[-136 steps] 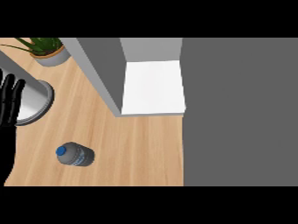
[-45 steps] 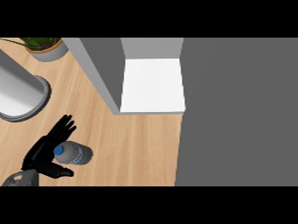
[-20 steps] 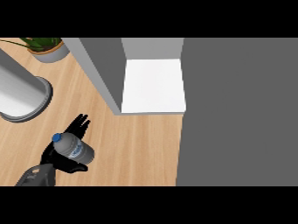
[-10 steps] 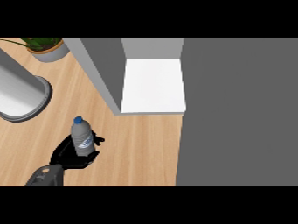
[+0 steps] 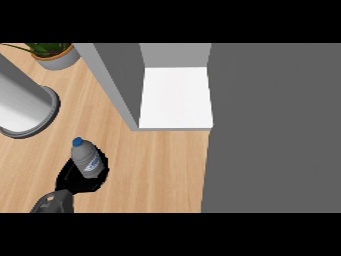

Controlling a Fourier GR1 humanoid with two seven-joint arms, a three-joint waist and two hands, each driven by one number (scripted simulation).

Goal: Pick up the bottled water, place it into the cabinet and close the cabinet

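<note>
The bottled water (image 5: pixel 88 159), clear with a blue cap, is at the lower left over the wooden counter (image 5: pixel 158 170), cap pointing toward the far side. My left hand (image 5: pixel 78 179) is curled round its lower part and hides it there; its grey forearm enters from the lower left. The cabinet (image 5: pixel 176 97) stands open to the upper right of the bottle, showing a white shelf floor. A grey panel (image 5: pixel 117 82) borders the opening on its left. My right hand does not show.
A tall pale grey cylinder on a round base (image 5: pixel 18 107) stands at the left, close to the bottle. A potted plant (image 5: pixel 55 54) sits at the far left corner. A wide grey surface (image 5: pixel 284 125) fills the right side.
My left hand left its resting place at the left edge, came beside the bottle and curled round it. The bottle now shows more of its length; in the last half second it shifted slightly left.
</note>
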